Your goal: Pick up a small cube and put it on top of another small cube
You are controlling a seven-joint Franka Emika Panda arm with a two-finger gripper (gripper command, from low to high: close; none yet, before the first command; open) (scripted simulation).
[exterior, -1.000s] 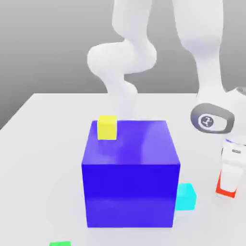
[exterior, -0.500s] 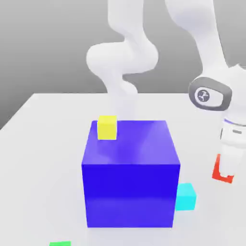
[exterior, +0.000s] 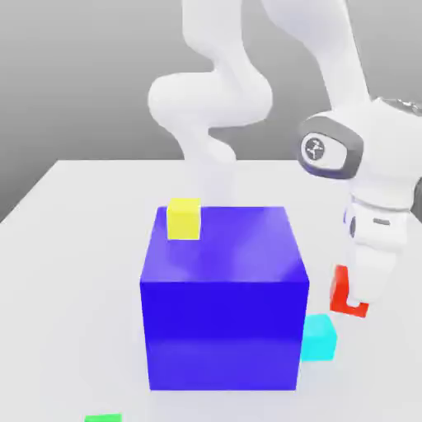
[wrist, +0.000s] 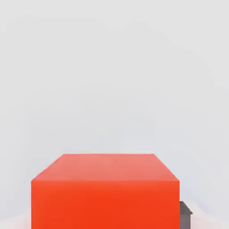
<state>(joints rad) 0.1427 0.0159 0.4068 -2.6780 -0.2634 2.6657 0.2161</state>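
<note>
My gripper (exterior: 356, 302) is shut on the small red cube (exterior: 340, 290), holding it in the air at the exterior view's right. The hand view has the same red cube (wrist: 105, 190) close up between my fingers, with bare white table behind it. The small cyan cube (exterior: 319, 338) rests on the table against the lower right side of the big blue cube, below and a little to the left of the red one. The two small cubes are apart.
A big dark blue cube (exterior: 222, 295) stands mid-table with a small yellow cube (exterior: 184, 218) on its top back left corner. A small green cube (exterior: 102, 418) lies at the front edge. The white table (exterior: 74, 264) stretches to the left.
My gripper has lifted the red cube off the table and carried it toward the exterior view's left, closer to the cyan cube. The other cubes have not moved.
</note>
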